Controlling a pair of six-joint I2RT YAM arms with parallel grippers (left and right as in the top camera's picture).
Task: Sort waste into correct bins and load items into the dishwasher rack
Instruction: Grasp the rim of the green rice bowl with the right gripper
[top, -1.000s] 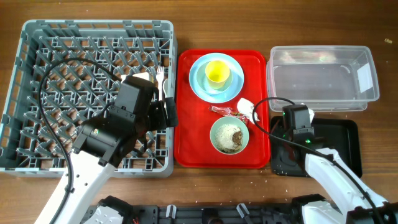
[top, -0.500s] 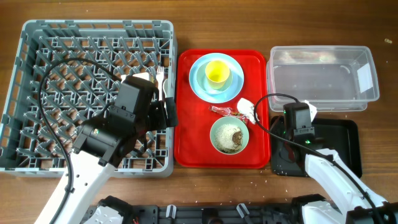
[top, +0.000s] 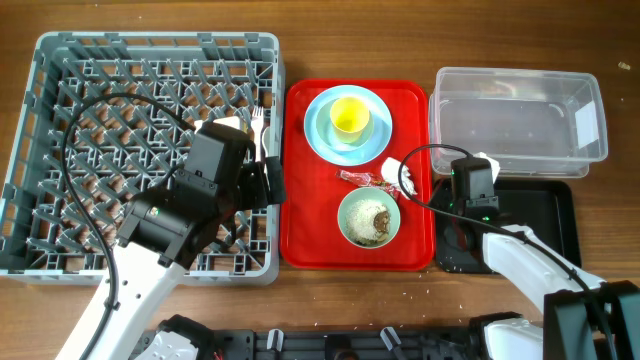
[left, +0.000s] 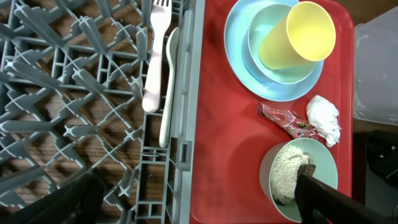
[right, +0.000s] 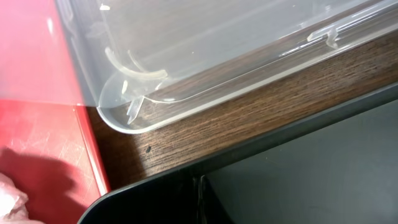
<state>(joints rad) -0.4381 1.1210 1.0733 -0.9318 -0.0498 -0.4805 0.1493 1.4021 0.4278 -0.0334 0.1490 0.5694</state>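
Right tool (top: 480, 162) — beside clear rounded tub (top: 518, 115)

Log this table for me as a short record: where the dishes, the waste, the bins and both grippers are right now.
rack: grey dishwasher rack holds white fork and knife
red tray: blue plate carrying mint bowl and yellow cup
waste: red wrapper and tissue wad on red tray; food scraps in second bowl
bins: clear tub shows no waste; black tray partly hidden
left gripper: open, over rack edge
right gripper: shut, by tub corner
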